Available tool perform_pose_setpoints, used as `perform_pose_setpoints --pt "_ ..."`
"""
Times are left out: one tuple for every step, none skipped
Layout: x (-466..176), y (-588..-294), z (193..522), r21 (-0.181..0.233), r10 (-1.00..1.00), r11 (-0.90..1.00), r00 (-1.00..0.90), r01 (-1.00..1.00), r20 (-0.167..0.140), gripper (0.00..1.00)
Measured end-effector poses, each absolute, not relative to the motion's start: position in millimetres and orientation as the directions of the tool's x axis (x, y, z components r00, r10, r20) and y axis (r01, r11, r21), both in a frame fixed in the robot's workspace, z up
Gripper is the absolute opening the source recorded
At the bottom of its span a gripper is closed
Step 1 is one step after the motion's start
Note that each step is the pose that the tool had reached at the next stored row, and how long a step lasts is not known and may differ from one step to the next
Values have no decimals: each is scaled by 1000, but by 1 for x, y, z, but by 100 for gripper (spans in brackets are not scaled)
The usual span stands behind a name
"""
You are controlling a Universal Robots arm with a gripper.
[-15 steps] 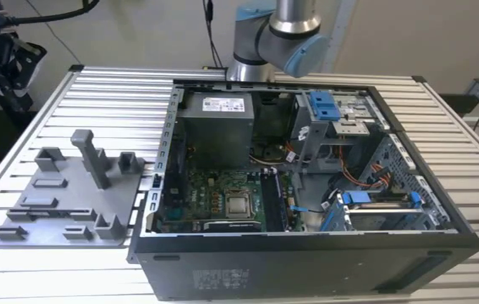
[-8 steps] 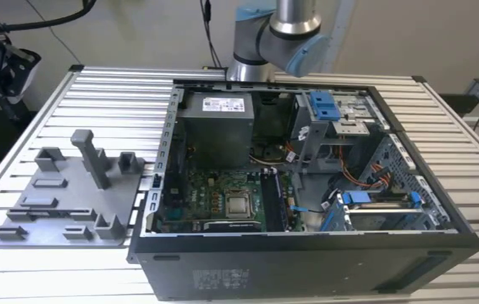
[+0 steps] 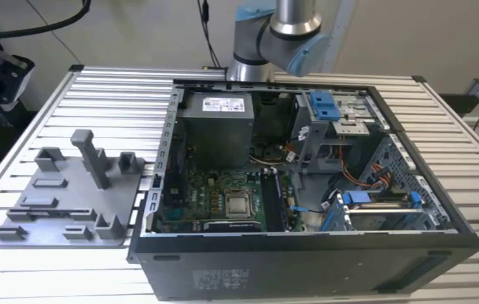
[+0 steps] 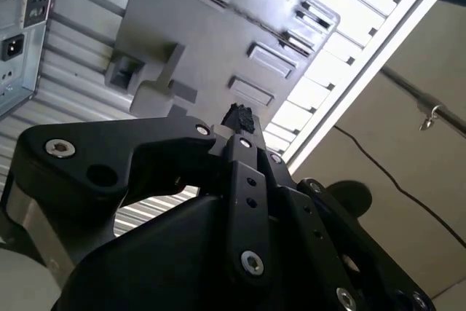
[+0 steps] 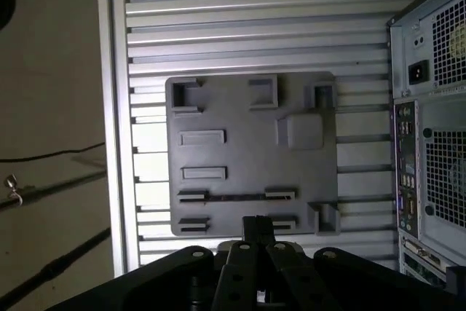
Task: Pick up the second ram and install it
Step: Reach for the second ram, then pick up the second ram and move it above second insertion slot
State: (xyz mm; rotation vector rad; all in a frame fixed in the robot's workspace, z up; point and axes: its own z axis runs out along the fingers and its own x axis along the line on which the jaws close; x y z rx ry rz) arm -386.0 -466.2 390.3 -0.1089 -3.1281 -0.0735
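Pincer (image 3: pixel 1 114) hangs high at the exterior view's left edge, above the far left part of the slatted table (image 3: pixel 113 82), with dark cables trailing off its wrist; its state cannot be read from this view. The arm (image 3: pixel 294 19) rises behind the open computer case (image 3: pixel 307 266), which lies on its side to the exterior view's right. The grey holder tray (image 3: pixel 113 209) rests just beside the case on the exterior view's left, carrying chunky blocks and a tall post. In the second wrist view the pincer (image 4: pixel 240 118) points at the tray (image 4: pixel 175 41) from well above it, its black fingertips (image 4: pixel 234 114) pressed together. The second ram (image 4: pixel 258 23) shows as a thin dark strip on edge, bridging two slotted blocks of the tray. In the first wrist view the pincer (image 5: pixel 258 229) is closed, its tip over the near edge of the tray (image 5: pixel 247 151). The second ram (image 5: pixel 237 197) stands in its slotted blocks just past the tip, well apart in height.
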Motion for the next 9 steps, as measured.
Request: perform_pose_setpoints --pt "-386 -466 390 46 69 996 -998 70 12 11" --pt "-386 -466 390 46 69 996 -998 70 12 11" --pt "-386 -466 390 47 69 996 -998 70 12 11" --pt "-386 -466 390 47 69 996 -998 70 12 11" --pt "-386 -466 390 46 69 996 -998 70 12 11" --pt "-386 -466 390 46 69 996 -998 70 12 11" --pt "-386 -466 390 47 69 996 -998 70 12 11" --pt "-386 -466 390 46 69 997 -998 70 12 11" --pt "-386 -466 390 46 69 996 -998 70 12 11"
